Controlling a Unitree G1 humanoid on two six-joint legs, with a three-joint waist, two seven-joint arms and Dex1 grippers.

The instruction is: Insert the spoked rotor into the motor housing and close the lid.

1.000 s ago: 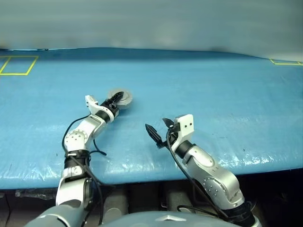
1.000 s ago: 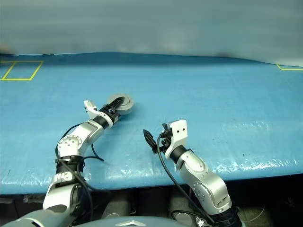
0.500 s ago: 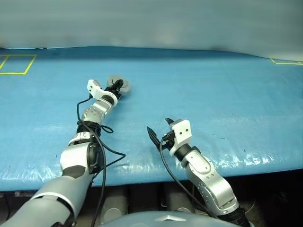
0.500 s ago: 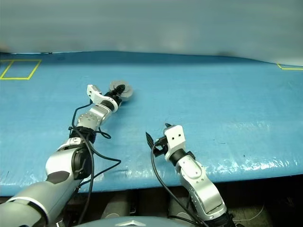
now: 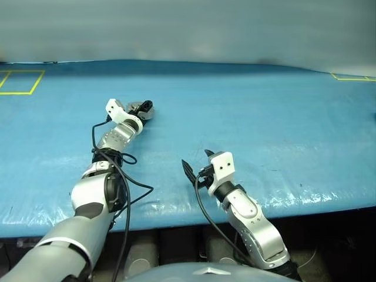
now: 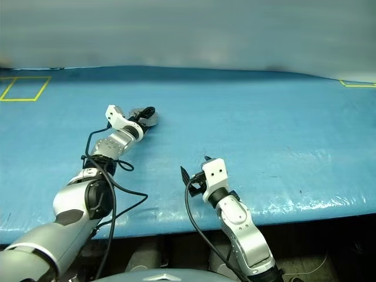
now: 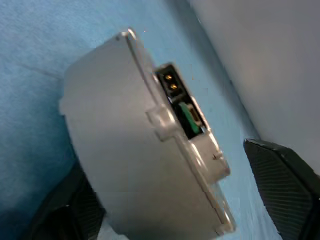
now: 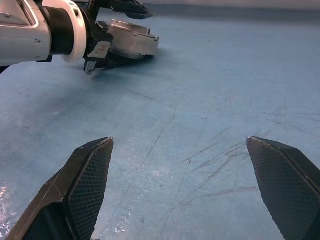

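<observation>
The left gripper [image 5: 143,108] is reaching far out over the blue-covered desk [image 5: 270,111], its two black fingers spread on either side of the small round grey metal motor housing [image 8: 131,44]. The housing is lying on the desk with its plain grey lid [image 7: 125,150] seemingly shut, a small connector socket showing on its side. Whether the fingers are actually touching it is hard to make out. The right gripper [image 5: 196,167] is hovering near the desk's front edge, fingers spread wide and carrying nothing, well apart from the housing.
</observation>
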